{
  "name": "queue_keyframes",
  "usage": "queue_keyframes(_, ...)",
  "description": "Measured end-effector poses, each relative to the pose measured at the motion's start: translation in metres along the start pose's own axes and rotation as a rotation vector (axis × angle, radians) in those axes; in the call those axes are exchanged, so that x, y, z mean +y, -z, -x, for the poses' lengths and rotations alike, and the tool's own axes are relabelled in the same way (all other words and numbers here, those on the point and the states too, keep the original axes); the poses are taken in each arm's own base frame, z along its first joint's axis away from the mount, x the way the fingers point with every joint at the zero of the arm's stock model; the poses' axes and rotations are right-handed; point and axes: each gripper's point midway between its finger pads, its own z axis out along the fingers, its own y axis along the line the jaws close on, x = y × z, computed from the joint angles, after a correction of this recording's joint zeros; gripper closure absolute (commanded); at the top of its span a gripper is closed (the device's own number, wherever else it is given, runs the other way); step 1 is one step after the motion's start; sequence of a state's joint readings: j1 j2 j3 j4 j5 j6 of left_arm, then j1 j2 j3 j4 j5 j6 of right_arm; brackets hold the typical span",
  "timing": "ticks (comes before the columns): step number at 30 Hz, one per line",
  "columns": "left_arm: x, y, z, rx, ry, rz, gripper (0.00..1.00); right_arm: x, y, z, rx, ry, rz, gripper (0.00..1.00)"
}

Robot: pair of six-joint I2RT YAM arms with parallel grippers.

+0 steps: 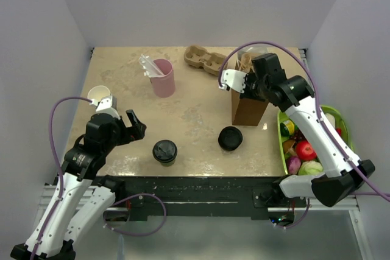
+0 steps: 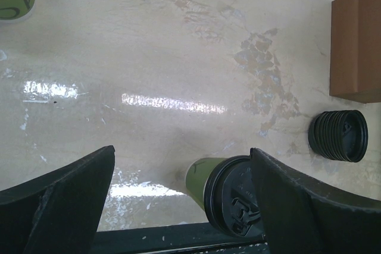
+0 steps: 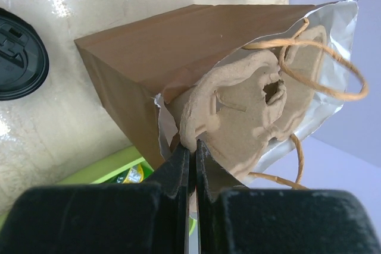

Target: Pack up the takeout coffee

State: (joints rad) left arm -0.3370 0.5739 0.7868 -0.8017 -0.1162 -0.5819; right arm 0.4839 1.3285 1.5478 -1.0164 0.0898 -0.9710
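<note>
Where the left gripper crosses it, the takeout coffee is hidden.

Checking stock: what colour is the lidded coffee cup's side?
The coffee cup is olive green; clearest in the left wrist view.

The bench is carrying the takeout coffee, black lids and a brown bag. A pink cup is standing farther back.

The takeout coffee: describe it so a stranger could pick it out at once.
Look along the table's near edge, just ahead of the open left gripper. The takeout coffee stands there, left of a flat stack of black lids. It alone is a short green-sided cup wearing a black lid; the pink cup behind is taller and lidless.
</note>
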Motion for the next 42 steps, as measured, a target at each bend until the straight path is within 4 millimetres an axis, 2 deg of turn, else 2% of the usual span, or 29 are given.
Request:
queue_keyframes(9,0.001,-0.001,0.0,0.002,0.0,0.004,0.0,0.007,-0.01,-0.009,0.007,0.025,-0.032,0.95)
queue_keyframes(14,0.001,-0.001,0.0,0.001,0.0,0.005,0.0,0.006,-0.011,-0.01,0.006,0.041,-0.038,0.89)
queue_keyframes(16,0.001,-0.001,0.0,0.001,0.0,0.006,0.0,0.006,-0.011,-0.01,0.01,0.042,-0.038,0.83)
queue_keyframes(17,0.001,-0.001,0.0,0.0,0.0,0.007,0.0,0.007,-0.012,-0.011,0.013,0.042,-0.038,0.68)
queue_keyframes(20,0.002,-0.001,0.0,-0.001,-0.001,0.01,0.0,0.006,-0.011,-0.013,0.024,0.041,-0.043,0.52)
queue_keyframes(23,0.002,-0.001,0.001,-0.002,0.0,0.012,0.0,0.006,-0.011,-0.014,0.028,0.046,-0.044,0.45)
queue_keyframes(28,0.002,-0.001,0.001,-0.002,0.0,0.012,0.0,0.005,-0.01,-0.011,0.012,0.061,-0.037,0.41)
queue_keyframes(32,0.002,-0.001,0.001,-0.003,0.0,0.013,0.0,-0.007,-0.002,-0.001,-0.03,0.047,-0.083,0.35)
queue_keyframes(36,0.002,-0.001,0.001,-0.003,0.0,0.013,0.0,-0.027,0.015,0.012,-0.097,-0.01,-0.178,0.34)
queue_keyframes(42,0.001,-0.002,0.002,0.001,0.0,0.018,0.0,-0.049,0.026,0.021,-0.146,-0.162,-0.293,0.3)
